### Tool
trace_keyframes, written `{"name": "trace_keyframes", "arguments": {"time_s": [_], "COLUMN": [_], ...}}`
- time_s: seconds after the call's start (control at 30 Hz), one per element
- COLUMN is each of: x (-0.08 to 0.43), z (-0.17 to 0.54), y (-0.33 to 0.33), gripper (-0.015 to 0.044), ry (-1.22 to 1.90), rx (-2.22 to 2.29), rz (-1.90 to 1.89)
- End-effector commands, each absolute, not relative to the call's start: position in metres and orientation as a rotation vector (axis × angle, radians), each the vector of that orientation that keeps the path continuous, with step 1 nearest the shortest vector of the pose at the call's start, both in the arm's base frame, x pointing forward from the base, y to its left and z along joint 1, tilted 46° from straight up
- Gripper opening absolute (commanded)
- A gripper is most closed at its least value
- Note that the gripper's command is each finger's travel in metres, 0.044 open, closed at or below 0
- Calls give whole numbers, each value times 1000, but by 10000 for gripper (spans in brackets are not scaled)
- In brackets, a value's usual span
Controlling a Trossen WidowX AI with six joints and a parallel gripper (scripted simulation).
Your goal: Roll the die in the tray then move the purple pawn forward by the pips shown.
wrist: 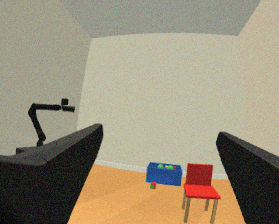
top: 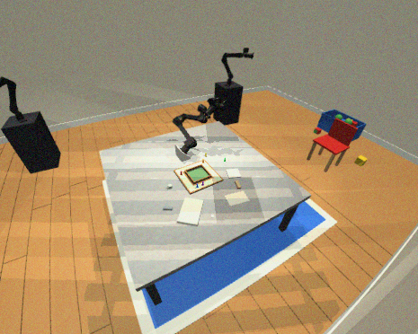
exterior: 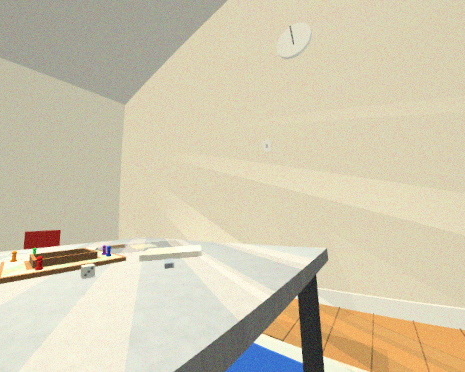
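The white die (top: 169, 186) (exterior: 88, 271) lies on the table outside the board's left edge in the top view. The game board (top: 185, 180) (exterior: 59, 270) carries the brown-walled tray (top: 192, 169) (exterior: 66, 258) with its green floor. The purple pawn (top: 202, 183) (exterior: 104, 250) stands upright on the board's near side, close beside the blue pawn (top: 197, 185) (exterior: 108, 251). My gripper (top: 223, 104) (wrist: 160, 133) is open and empty, raised high beyond the board and far from the die. The arrows and pips are too small to read.
A red pawn (top: 181, 172) (exterior: 39, 263) and an orange pawn (top: 203, 161) (exterior: 14, 256) stand on the board. Green (top: 225, 160) and yellow (top: 206, 154) pieces stand behind it. A cream slab (top: 191, 211) (exterior: 170, 253) and small grey block (top: 167, 208) (exterior: 169, 265) lie in front.
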State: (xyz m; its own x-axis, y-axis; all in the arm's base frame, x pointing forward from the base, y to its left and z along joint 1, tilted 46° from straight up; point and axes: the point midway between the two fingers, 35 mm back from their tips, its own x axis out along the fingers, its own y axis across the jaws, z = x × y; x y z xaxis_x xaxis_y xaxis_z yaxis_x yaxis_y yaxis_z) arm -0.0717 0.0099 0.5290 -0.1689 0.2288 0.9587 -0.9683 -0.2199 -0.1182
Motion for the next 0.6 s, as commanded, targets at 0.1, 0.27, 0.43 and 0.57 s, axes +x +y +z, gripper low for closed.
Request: {"name": "trace_keyframes", "arguments": {"time_s": [0.1, 0.27, 0.43, 0.57], "x": [-35, 46, 132, 200], "z": [541, 552, 544, 526], "y": [31, 66, 86, 92], "gripper": [295, 275, 275, 275], "ry": [-955, -816, -655, -518], "rx": [1040, 921, 804, 717], "rz": [1441, 1186, 967, 809]}}
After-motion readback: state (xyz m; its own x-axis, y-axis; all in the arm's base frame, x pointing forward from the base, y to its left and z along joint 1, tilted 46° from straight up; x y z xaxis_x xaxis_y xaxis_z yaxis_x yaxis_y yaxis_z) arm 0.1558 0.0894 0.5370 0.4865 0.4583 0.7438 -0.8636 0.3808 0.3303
